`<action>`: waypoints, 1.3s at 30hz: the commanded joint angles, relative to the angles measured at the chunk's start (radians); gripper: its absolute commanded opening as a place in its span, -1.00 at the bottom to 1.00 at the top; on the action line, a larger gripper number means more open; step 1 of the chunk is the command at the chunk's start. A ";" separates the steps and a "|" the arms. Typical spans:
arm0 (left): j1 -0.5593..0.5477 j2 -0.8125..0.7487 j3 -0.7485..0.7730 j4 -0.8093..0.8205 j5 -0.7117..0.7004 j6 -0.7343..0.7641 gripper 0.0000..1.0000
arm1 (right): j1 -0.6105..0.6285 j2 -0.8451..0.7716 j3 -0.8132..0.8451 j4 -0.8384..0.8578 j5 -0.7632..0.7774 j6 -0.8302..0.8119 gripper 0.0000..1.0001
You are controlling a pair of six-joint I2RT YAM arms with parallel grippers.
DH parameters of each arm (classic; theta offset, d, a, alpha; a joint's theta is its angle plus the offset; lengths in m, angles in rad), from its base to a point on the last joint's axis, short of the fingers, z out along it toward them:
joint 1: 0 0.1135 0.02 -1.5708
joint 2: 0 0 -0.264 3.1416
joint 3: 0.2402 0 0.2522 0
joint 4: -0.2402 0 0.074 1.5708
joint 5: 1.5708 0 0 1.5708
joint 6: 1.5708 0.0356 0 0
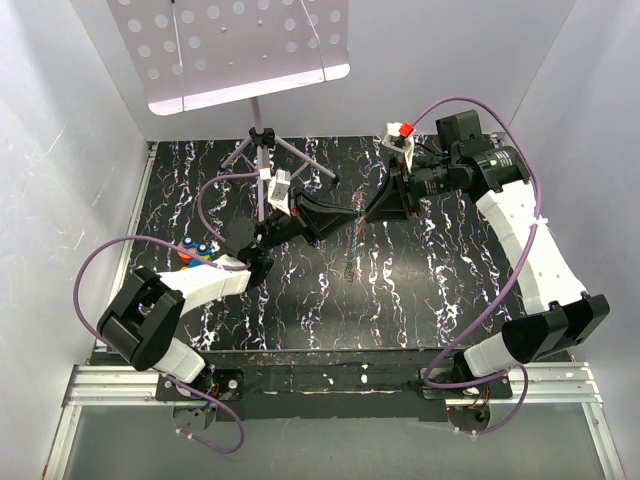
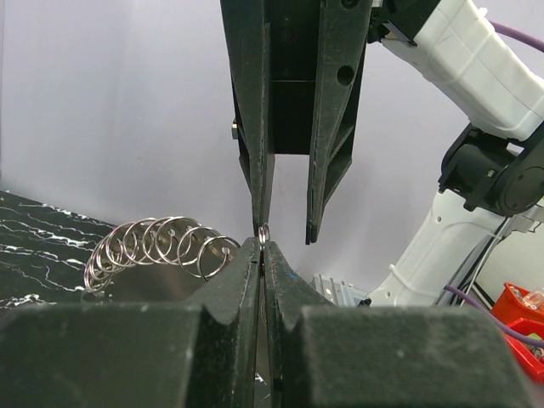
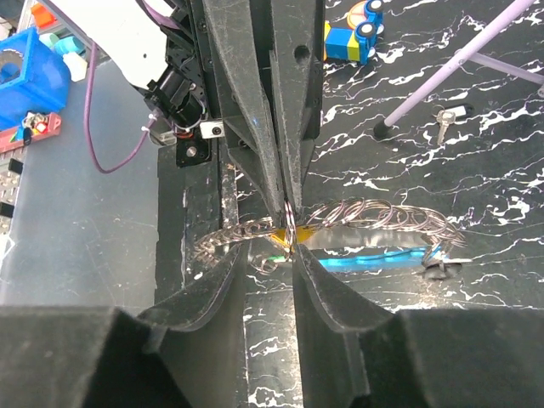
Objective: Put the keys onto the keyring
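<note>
Above the middle of the bench [image 1: 400, 300] the two pincers meet tip to tip. The left pincer [image 2: 259, 251] is pressed together, pinching one silver ring of the keyring [image 2: 161, 245], a chain of linked rings that curves away to one side. The right pincer [image 3: 270, 255] faces it from the opposite side with its fingers spread. The pinched ring stands in the gap, close to one finger; whether that finger touches it I cannot tell.

The yellow key [image 3: 279, 231] hangs lower down by the chain, beyond the pinched ring. The blue key [image 3: 374, 255] shows only as a blurred blue strip just under the chain.

Farther off on the bench, a silver key [image 3: 448, 119] lies near a foot of the stand [image 1: 262, 140]. A toy car [image 3: 348, 38] rests well apart from it.
</note>
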 commanded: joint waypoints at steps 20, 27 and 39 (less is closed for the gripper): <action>-0.005 -0.050 0.018 0.071 -0.022 -0.002 -1.00 | 0.026 0.003 0.017 0.018 0.079 0.023 -0.97; -0.005 -0.089 0.000 0.074 -0.043 0.026 -1.00 | 0.024 -0.005 -0.004 0.008 0.075 0.026 -0.97; -0.002 -0.105 0.000 0.077 -0.068 0.010 -1.00 | 0.026 -0.004 0.002 -0.026 0.052 -0.009 -0.97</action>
